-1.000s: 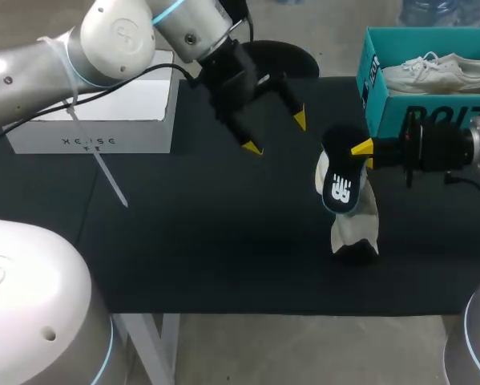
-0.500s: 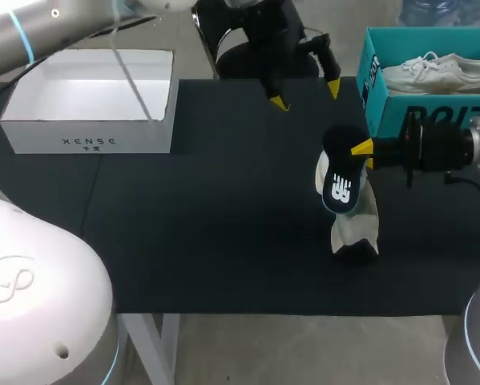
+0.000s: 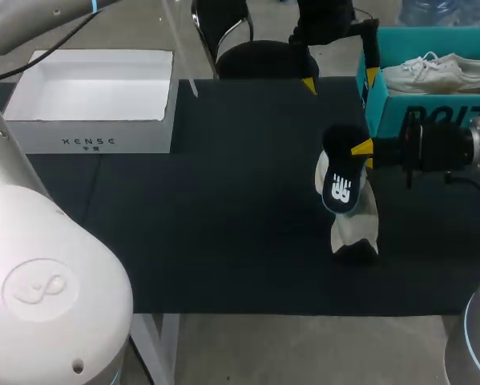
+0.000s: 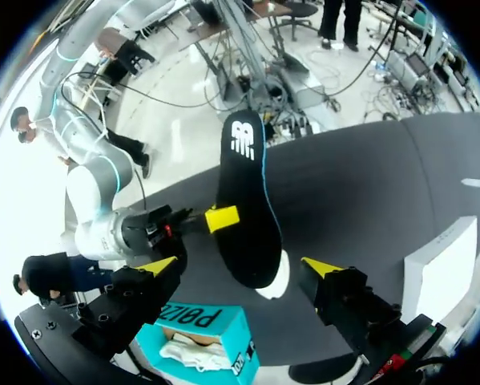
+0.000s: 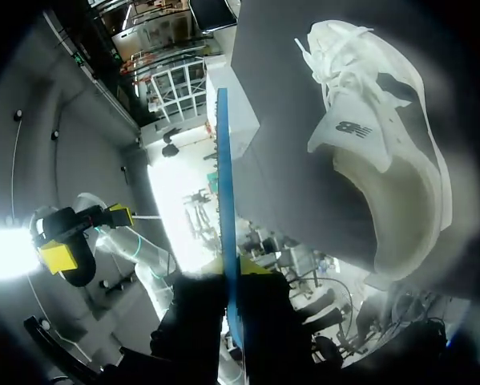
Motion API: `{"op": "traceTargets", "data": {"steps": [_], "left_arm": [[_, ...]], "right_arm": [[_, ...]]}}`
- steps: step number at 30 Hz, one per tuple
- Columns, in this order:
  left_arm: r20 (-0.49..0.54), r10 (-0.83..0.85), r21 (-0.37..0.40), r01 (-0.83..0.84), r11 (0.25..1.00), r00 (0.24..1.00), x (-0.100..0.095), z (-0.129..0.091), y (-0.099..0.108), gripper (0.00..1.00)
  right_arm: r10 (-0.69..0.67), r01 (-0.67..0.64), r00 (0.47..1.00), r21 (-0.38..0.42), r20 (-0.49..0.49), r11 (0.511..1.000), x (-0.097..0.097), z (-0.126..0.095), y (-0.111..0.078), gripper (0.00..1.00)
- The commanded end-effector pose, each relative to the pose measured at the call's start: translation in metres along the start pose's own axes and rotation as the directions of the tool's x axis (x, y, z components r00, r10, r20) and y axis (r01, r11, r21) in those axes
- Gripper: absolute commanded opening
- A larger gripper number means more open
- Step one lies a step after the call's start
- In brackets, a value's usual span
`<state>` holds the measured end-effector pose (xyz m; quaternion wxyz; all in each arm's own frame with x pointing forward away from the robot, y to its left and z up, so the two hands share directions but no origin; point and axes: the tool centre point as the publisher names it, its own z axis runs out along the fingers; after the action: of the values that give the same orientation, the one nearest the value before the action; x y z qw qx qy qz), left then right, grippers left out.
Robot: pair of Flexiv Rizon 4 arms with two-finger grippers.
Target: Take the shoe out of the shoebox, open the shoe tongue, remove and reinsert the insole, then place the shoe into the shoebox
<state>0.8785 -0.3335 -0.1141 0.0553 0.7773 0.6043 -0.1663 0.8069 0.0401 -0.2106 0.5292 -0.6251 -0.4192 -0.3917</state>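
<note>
Your worktop (image 3: 223,241) holds the shoe (image 3: 353,233), already out of the teal shoebox (image 3: 384,104) and just under your right jaws. Those are clenched on the removed insole (image 3: 341,184). Your left jaws hang released near the shoebox. Reinserting and boxing are left.

white box (image 3: 87,144): a short line of small dark letters on the front wall, with a smaller mark under it; the box stands at the far left corner of the table (image 3: 223,241)
shoebox (image 3: 384,112): large dark letters on the teal front wall, only partly in view; at the table's far right corner
insole (image 3: 341,188): a white logo on its black face, near one end
shoe (image 5: 376,156): a dark logo on its white tongue
numbers, signs: XENSE on the white box's front
</note>
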Motion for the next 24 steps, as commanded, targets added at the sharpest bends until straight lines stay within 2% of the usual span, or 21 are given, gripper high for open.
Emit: {"op": "traceTargets", "data": {"steps": [1, 6, 9, 11, 13, 18, 22, 24], "left_arm": [[0.086, -0.007, -0.041, 0.011, 0.999, 0.996, 0.018, 0.001, -0.017, 1.0], [0.25, -0.061, -0.045, 0.075, 0.996, 0.966, 0.034, -0.002, -0.036, 1.0], [0.381, -0.095, -0.031, 0.116, 0.993, 0.92, 0.045, 0.002, -0.053, 1.0], [0.512, -0.143, 0.013, 0.159, 0.987, 0.847, 0.052, 0.009, -0.069, 1.0], [0.597, -0.184, 0.043, 0.199, 0.979, 0.781, 0.057, 0.017, -0.081, 1.0], [0.795, -0.199, 0.038, 0.28, 0.959, 0.573, 0.073, 0.037, -0.108, 1.0], [0.875, -0.181, 0.031, 0.32, 0.947, 0.449, 0.085, 0.054, -0.124, 1.0], [0.893, -0.162, 0.014, 0.336, 0.942, 0.42, 0.091, 0.062, -0.129, 1.0]], "right_arm": [[0.001, -0.001, 1.0, -0.004, 0.001, 1.0, 0.0, 0.001, -0.001, 0.0], [0.001, -0.001, 1.0, -0.004, 0.001, 1.0, 0.0, 0.001, -0.001, 0.0], [0.001, -0.001, 1.0, -0.004, 0.001, 1.0, 0.0, 0.001, -0.001, 0.0], [0.001, -0.001, 1.0, -0.004, 0.001, 1.0, 0.0, 0.001, -0.001, 0.0], [0.001, -0.001, 1.0, -0.004, 0.001, 1.0, 0.0, 0.001, -0.001, 0.0], [0.001, -0.001, 1.0, -0.004, 0.001, 1.0, 0.0, 0.001, -0.001, 0.0], [0.001, -0.001, 1.0, -0.004, 0.001, 1.0, 0.0, 0.001, -0.001, 0.0], [0.001, -0.001, 1.0, -0.004, 0.001, 1.0, 0.0, 0.001, -0.001, 0.0]]}}
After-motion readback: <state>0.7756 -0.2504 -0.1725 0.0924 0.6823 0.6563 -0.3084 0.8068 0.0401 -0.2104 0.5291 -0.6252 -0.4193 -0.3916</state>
